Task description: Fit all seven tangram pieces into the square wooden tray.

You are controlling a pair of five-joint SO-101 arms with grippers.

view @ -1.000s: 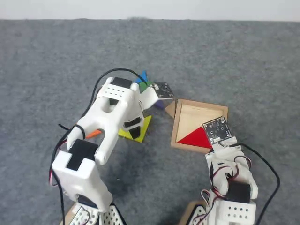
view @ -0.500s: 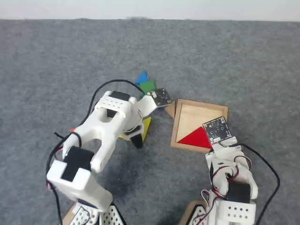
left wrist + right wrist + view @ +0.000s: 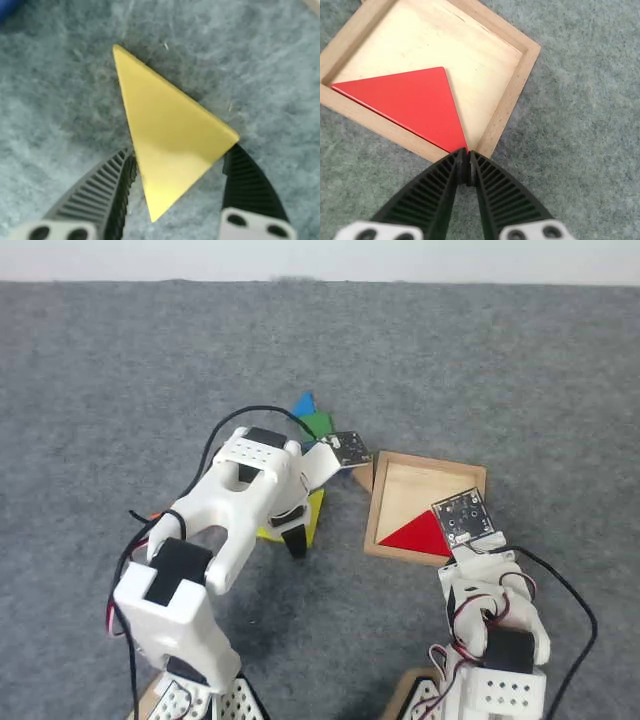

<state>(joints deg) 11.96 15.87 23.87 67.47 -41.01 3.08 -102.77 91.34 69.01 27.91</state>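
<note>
My left gripper (image 3: 180, 156) is open, one jaw on each side of the yellow triangle (image 3: 167, 125), which lies on the table (image 3: 55, 100). Close evenly on opposite edges before lifting. My right gripper (image 3: 468, 159) is closed and empty, beside the wooden tray (image 3: 512, 95) that holds the red triangle (image 3: 410, 102).

Our two arms: one stretched out, one tucked in.
We see our left arm (image 3: 240, 510) leaning forward, wrist bent down, the left gripper (image 3: 180, 157) pointing downward with jaws spread wide; our right arm (image 3: 490, 620) sits folded near its base (wrist tipped down too), the right gripper (image 3: 468, 162) with fingers pressed together.
</note>
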